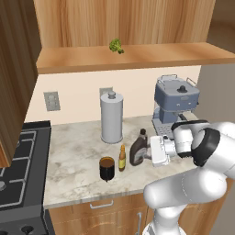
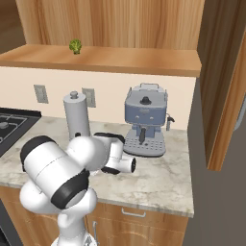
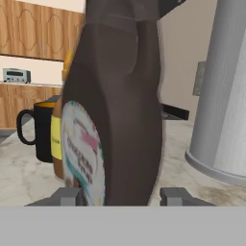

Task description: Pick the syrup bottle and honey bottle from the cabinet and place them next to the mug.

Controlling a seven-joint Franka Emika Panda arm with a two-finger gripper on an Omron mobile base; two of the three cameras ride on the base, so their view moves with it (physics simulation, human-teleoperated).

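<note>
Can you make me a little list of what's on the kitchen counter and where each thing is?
mug: on the counter, near the front edge
honey bottle: upright, just right of the mug
syrup bottle: upright on the counter, right of the honey bottle
gripper: at the syrup bottle, a finger on each side of its base
grey canister: behind the bottles
coffee machine: back right
cabinet: shelf holds one small green thing

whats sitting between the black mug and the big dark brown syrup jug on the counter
The small slim amber honey bottle with a yellow cap stands between the short black mug and the large dark brown syrup bottle, seen in the left base view.
</note>
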